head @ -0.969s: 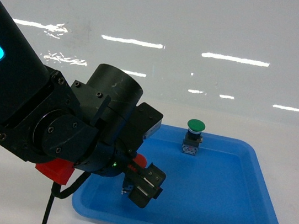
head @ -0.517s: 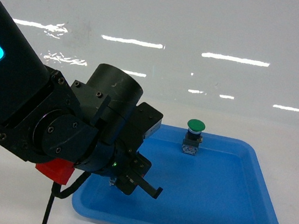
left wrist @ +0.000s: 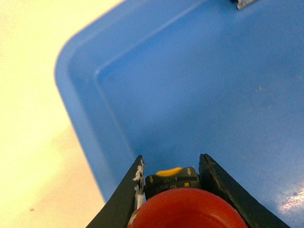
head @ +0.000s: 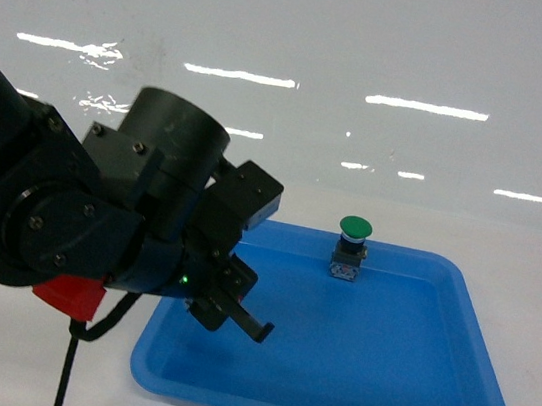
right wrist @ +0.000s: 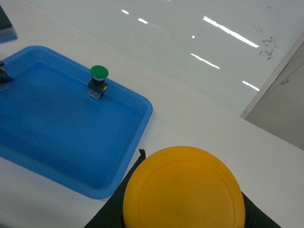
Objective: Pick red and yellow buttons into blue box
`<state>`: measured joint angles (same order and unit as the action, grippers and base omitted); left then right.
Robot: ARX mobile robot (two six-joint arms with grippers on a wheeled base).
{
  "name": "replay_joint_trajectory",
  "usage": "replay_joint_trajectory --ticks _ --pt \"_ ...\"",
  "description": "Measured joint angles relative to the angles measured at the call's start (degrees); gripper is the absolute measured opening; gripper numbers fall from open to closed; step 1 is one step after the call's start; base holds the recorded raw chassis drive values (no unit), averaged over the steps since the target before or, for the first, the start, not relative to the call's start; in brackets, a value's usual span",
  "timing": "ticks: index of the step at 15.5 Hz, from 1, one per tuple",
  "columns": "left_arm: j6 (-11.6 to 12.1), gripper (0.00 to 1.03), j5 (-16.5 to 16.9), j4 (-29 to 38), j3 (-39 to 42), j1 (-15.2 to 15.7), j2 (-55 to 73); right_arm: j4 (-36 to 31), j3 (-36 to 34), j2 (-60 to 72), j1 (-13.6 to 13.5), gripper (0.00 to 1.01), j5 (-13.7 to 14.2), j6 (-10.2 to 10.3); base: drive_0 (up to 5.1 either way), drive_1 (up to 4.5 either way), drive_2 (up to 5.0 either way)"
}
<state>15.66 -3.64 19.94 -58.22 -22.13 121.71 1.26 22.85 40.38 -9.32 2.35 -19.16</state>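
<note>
Your left gripper (left wrist: 171, 183) is clamped on the red button (left wrist: 183, 209). In the left wrist view, the red cap fills the bottom edge between the 2 dark fingers (left wrist: 126, 197), and the black switch body with a yellow part sits tight between them. In the head view, the left arm occupies the left half of the frame, with the gripper (head: 236, 309) held over the left part of the shallow blue tray (head: 447, 389). The button itself is hidden behind the arm in that view.

Your right gripper (right wrist: 183, 213) is clamped on the yellow button (right wrist: 184, 187). In the right wrist view, the yellow cap fills the bottom centre, with black finger parts showing on both sides of it. It is held above the white table (right wrist: 199, 114), just beside the tray's right rim (right wrist: 142, 121) and outside the tray.

1 green-capped button (head: 352, 247) stands upright in the tray near the far wall, well apart from both grippers. The right wrist view shows the same button (right wrist: 98, 81).

The blue box appears in none of the 3 views.
</note>
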Motion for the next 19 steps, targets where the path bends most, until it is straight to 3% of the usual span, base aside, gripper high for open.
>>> replay_joint_trajectory --ticks 4,8,13,19 --pt "4.52 0.3 1.57 2.86 4.5 2.01 -10.56 0.0 0.0 0.0 0.0 0.28 0.0 0.0 0.0 0.0 0.0" --pt "6.99 0.3 4.26 4.04 10.36 2.32 -22.73 0.0 0.0 0.0 0.0 0.28 0.0 0.0 0.0 0.0 0.0" --pt "7.63 0.3 6.19 5.75 20.04 5.95 -40.57 0.0 0.0 0.0 0.0 0.28 0.0 0.0 0.0 0.0 0.0" --pt "6.69 0.3 7.74 4.26 28.57 9.14 -56.72 0.0 0.0 0.0 0.0 0.28 0.0 0.0 0.0 0.0 0.0"
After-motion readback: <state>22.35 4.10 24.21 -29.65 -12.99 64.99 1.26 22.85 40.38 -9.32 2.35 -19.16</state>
